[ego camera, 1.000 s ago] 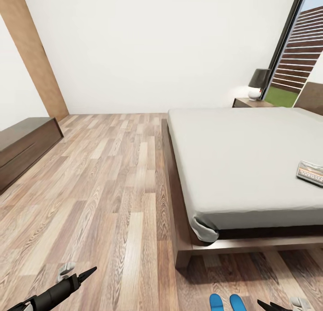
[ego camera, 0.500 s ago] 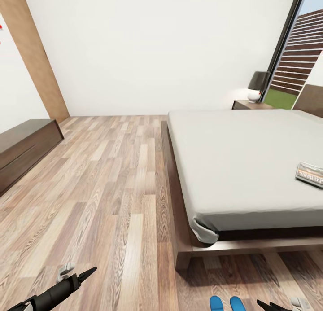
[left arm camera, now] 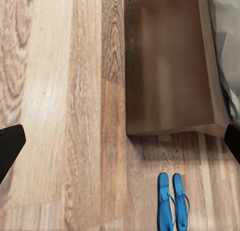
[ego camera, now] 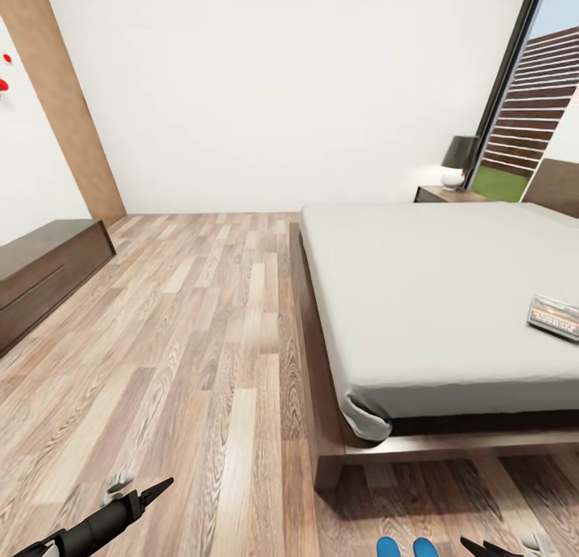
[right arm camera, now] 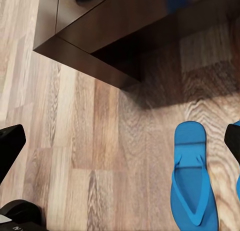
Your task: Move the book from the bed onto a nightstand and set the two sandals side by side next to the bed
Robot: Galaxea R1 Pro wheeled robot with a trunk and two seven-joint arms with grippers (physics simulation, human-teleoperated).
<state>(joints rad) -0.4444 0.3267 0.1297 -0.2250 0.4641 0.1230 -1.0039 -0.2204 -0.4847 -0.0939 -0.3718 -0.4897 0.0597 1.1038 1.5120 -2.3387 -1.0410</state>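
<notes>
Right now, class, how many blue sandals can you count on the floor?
2. The sandals lie side by side on the wood floor, just off the corner of the bed frame.

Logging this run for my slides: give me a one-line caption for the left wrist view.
Two blue sandals lie side by side on the wood-plank floor by the bed frame's corner.

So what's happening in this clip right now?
Nothing is being handled at this moment. The robot stands near the foot corner of the bed. The two sandals already lie side by side on the floor by that corner. The book is on the mattress, not yet on the nightstand at the far side. The left gripper and right gripper both hang open above the floor, holding nothing.
</notes>
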